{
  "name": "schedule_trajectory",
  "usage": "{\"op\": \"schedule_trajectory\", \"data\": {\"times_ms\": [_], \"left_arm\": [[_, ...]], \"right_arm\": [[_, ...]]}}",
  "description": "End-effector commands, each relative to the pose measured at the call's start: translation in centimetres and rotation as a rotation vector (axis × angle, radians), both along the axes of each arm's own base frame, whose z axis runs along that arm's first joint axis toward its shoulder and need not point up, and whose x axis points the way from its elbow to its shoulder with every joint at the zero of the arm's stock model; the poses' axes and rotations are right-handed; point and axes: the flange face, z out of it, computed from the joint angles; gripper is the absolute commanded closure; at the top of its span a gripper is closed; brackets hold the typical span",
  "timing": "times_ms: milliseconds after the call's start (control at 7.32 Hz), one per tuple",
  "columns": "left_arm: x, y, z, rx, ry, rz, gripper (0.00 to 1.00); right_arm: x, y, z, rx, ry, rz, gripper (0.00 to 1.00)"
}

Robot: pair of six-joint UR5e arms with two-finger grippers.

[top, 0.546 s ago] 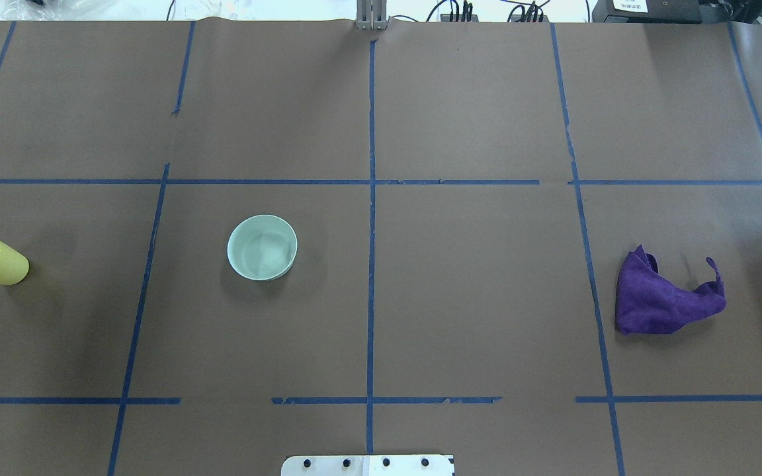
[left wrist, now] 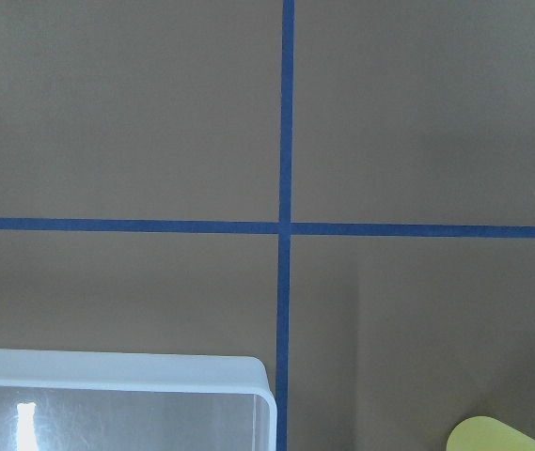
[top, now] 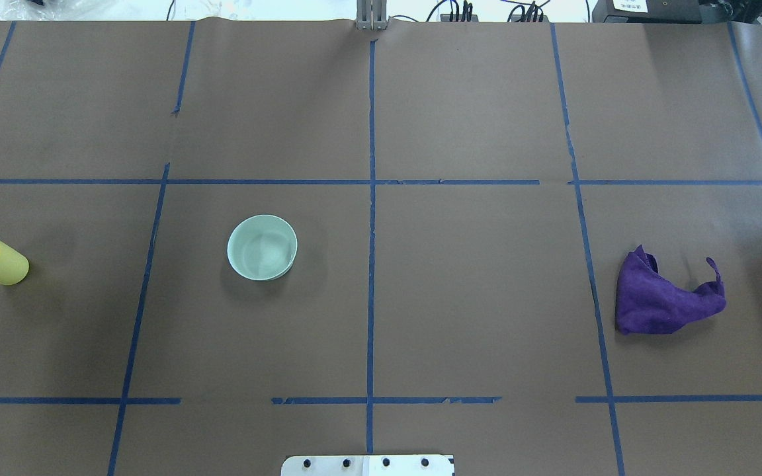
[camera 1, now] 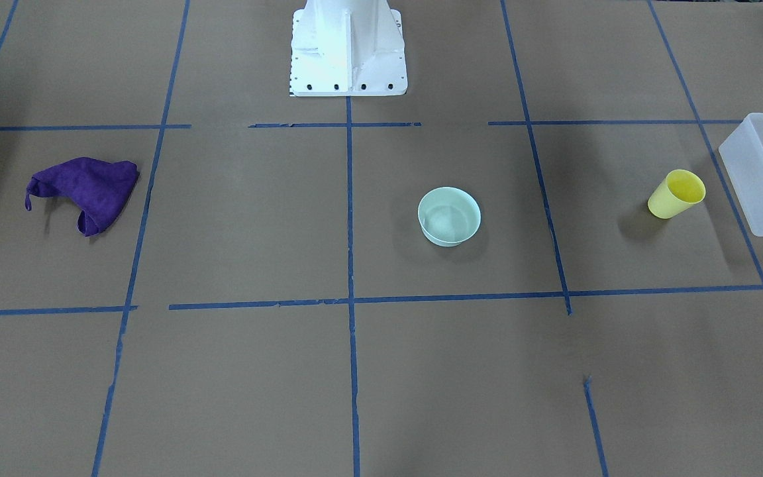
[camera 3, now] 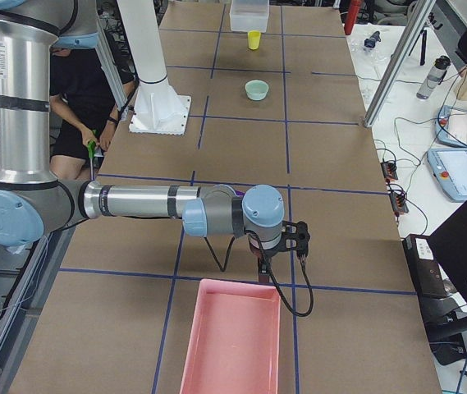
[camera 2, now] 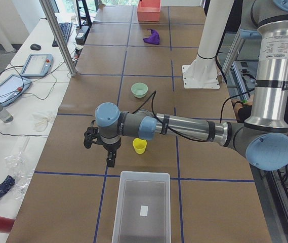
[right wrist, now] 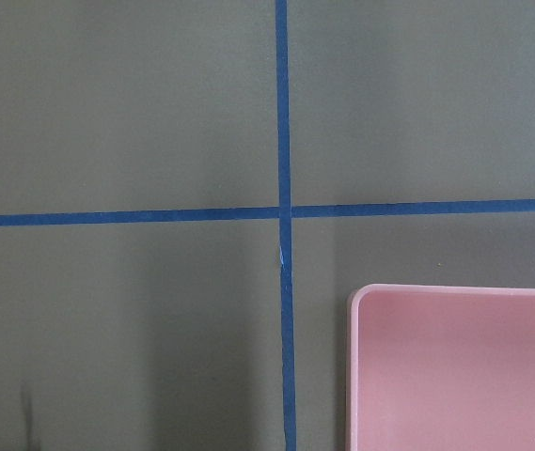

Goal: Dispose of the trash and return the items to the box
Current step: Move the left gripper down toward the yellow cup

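Yellow cup (camera 1: pixel 676 193), frosted white box (camera 1: pixel 750 180), mint bowl (camera 1: pixel 449 216), purple cloth (camera 1: pixel 87 189), pink tray (camera 3: pixel 231 345), brown table (camera 1: pixel 255 212), blue tape grid (camera 1: pixel 350 199)

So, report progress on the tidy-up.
Done: nothing visible; the box holds no cup. In hand: the left gripper hangs by the yellow cup, which stands outside the box; no grasp shows. Left: cup, green bowl and purple cloth all sit out on the table.

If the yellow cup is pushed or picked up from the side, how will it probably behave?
The yellow cup stands upright on its narrower base, so a sideways push would probably tip it. Its wall looks smooth and tapered, so it may slip in a side grasp. It looks empty, so likely light.
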Motion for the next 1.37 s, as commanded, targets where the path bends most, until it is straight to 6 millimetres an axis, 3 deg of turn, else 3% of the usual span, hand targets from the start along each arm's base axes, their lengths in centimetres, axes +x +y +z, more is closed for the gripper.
{"op": "schedule_trajectory", "data": {"times_ms": [0, 137, 273, 546, 820, 1230], "left_arm": [[2.4, 0.0, -4.5, 0.029, 0.019, -0.018, 0.00], [6.0, 1.0, -2.8, 0.008, 0.027, 0.021, 0.00], [6.7, 4.0, 0.0, 0.045, 0.047, 0.006, 0.00], [11.6, 8.7, 2.4, 0.022, 0.123, -0.066, 0.00], [14.1, 9.4, 4.2, 0.011, 0.117, -0.070, 0.00], [15.2, 10.4, 5.9, 0.014, 0.094, -0.051, 0.00]], "right_arm": [[0.0, -0.1, -0.1, 0.006, -0.003, 0.000, 0.00], [0.0, -0.1, -0.2, 0.009, -0.003, 0.000, 0.00], [0.0, -0.1, -0.4, 0.015, -0.002, 0.000, 0.00], [0.0, -0.1, -0.9, 0.024, -0.001, 0.000, 0.00], [0.0, -0.1, -0.9, 0.024, -0.002, 0.000, 0.00], [0.0, -0.1, -0.9, 0.024, -0.002, 0.000, 0.00]]}}
